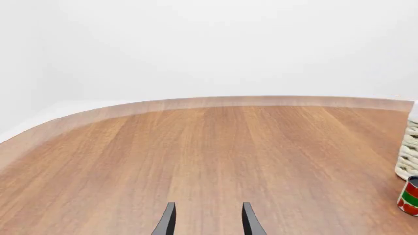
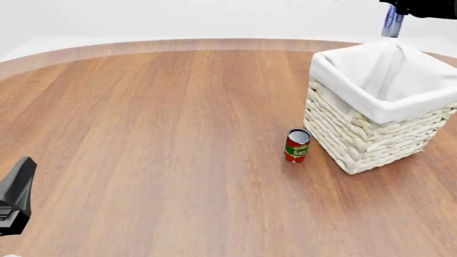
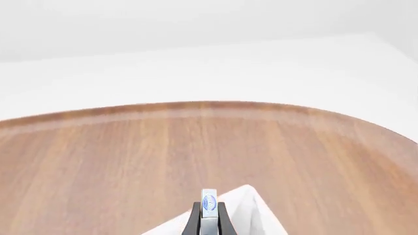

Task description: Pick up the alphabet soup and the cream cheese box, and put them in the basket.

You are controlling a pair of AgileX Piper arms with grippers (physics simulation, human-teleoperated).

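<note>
Above the far rim of the basket [image 2: 335, 64], at the top right of the front view, the right pincer [image 2: 393, 12] is clamped on the cream cheese box [image 2: 392, 24], which hangs edge-down from it, well clear of the white cloth liner [image 2: 386, 85]. The right wrist view shows why it is held so: the box [image 3: 209, 203] sits upright between the two dark fingers [image 3: 194, 220], thin edge forward with its blue oval logo showing, so it can slip straight down into the liner [image 3: 245, 210] underneath. I judge this to be the carry-over before release, with the box not yet fully over the middle of the opening.

The left pincer [image 1: 207, 220] rests low over bare wooden surface [image 1: 209, 161], its jaws apart and holding nothing; in the front view only its dark body [image 2: 16, 195] shows at the lower left, parked well away from the work.

A red and green tomato can [image 2: 297, 145] stands upright just beside the basket's near corner, not touching it. The alphabet soup appears in none of the views; it may already lie inside the basket, though that cannot be told.
</note>
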